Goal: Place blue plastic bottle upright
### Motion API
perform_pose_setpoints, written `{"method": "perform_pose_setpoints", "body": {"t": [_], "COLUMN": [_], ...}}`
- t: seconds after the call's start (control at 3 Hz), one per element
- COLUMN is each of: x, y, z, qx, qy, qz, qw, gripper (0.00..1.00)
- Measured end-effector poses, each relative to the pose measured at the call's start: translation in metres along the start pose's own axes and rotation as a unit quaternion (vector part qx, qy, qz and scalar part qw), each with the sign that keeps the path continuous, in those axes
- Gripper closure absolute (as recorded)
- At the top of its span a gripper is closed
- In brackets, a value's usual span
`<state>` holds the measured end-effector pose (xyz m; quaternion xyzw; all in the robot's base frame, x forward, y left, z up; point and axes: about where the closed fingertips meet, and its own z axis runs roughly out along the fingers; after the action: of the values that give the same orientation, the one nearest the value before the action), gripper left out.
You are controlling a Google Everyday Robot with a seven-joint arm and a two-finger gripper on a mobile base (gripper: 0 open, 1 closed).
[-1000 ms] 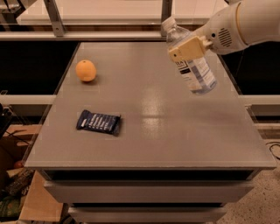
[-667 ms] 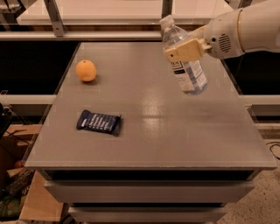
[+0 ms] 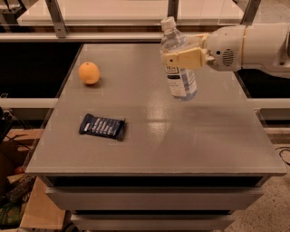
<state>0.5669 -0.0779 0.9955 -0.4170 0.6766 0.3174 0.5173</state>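
Note:
The blue plastic bottle (image 3: 180, 77) is clear and ribbed, with a white cap and a blue-and-white label. It stands nearly upright, leaning slightly left, with its base at the table's far right part. My gripper (image 3: 183, 59) reaches in from the right on a white arm and is shut on the bottle's upper body. Its tan fingers (image 3: 192, 58) cross the bottle just above the label. Whether the base touches the grey table (image 3: 181, 136) I cannot tell.
An orange (image 3: 89, 73) sits at the far left of the table. A flat dark-blue snack wrapper (image 3: 103, 126) lies at the front left. A second table (image 3: 113, 11) stands behind. A cardboard box (image 3: 41, 208) lies on the floor at lower left.
The gripper has moved left with the bottle. The bottle has turned from a clear tilt to nearly upright, its base now down near the table top.

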Motion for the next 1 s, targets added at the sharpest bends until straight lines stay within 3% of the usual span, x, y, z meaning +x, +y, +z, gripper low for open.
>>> {"method": "perform_pose_setpoints", "body": {"t": [0.33,1.0], "x": [0.004,0.017], "y": [0.008,0.015], "z": [0.012,0.029], "qx": [-0.033,-0.066], "qy": [-0.049,-0.106], "qz": [-0.005,-0.007], "qw": [0.9983,0.9922], "gripper": [1.00,1.00]}}
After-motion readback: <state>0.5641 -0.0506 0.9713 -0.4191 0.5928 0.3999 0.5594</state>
